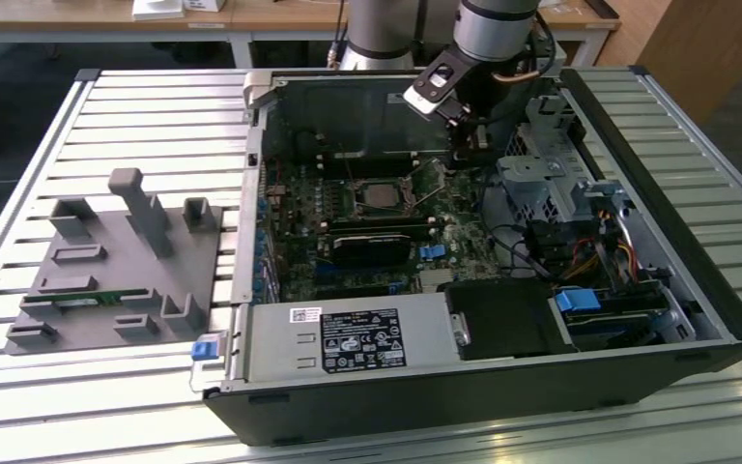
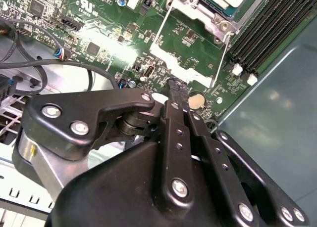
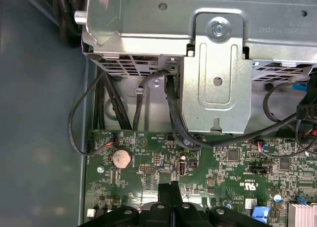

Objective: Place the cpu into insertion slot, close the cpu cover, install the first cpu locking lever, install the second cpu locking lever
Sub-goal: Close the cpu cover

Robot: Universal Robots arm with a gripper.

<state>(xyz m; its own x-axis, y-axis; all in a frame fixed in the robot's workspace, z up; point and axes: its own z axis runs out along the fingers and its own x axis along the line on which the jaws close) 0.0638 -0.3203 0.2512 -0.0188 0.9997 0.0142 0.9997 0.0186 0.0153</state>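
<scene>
One empty hand (image 3: pixel 171 187), fully closed, over motherboard (image 3: pixel 223 160).

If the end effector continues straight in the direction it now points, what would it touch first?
Most likely the green motherboard, at a spot beside the round coin battery. The closed end effector points down at it; the remaining gap is unclear.

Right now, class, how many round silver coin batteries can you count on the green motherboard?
1. The coin battery lies near the edge of the motherboard by the case wall, close to the gripper, in both wrist views. More could hide under the gripper.
</scene>
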